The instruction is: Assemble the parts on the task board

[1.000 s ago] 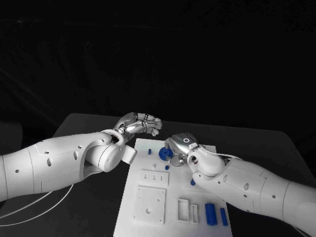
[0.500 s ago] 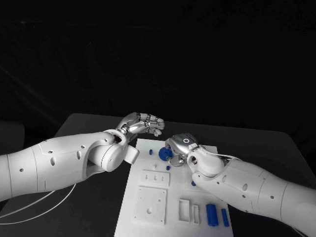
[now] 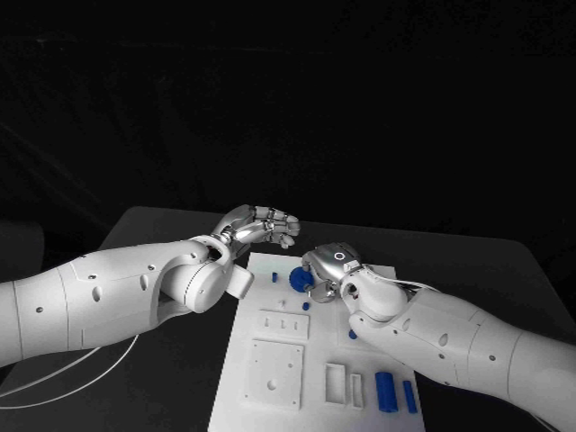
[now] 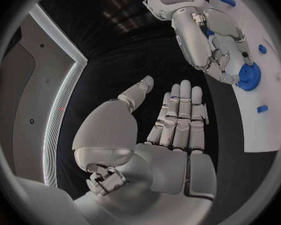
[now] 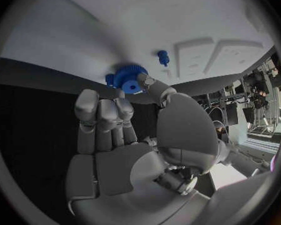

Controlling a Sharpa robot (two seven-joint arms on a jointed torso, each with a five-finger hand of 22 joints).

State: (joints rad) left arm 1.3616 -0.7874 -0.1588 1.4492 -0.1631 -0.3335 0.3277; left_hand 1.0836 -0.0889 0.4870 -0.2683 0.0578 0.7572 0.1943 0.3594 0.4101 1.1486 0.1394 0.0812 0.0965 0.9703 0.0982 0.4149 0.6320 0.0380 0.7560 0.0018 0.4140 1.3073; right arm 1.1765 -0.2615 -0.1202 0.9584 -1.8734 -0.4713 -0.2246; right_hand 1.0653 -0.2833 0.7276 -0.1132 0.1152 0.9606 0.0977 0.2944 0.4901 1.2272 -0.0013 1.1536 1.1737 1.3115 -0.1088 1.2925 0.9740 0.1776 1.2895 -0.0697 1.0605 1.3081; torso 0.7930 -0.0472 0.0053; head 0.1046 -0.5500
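The white task board (image 3: 232, 400) lies lengthwise in the middle of the black table. At its far end a blue gear (image 3: 301, 280) sits on the board. My right hand (image 3: 331, 265) is bent down over it and pinches it between thumb and fingertips; the gear (image 5: 129, 79) shows at the fingertips (image 5: 102, 103) in the right wrist view. My left hand (image 3: 257, 225) hovers just past the board's far left corner, a little apart from the right hand. It holds nothing, and its fingers (image 4: 178, 116) lie side by side with the thumb apart.
Small blue pegs (image 3: 274, 276) (image 3: 304, 305) stand near the gear, and another blue piece (image 3: 352, 332) shows by my right forearm. Two blue bars (image 3: 382, 391) (image 3: 408, 394) lie at the board's near right corner. White square plates (image 3: 274, 371) sit on the near half.
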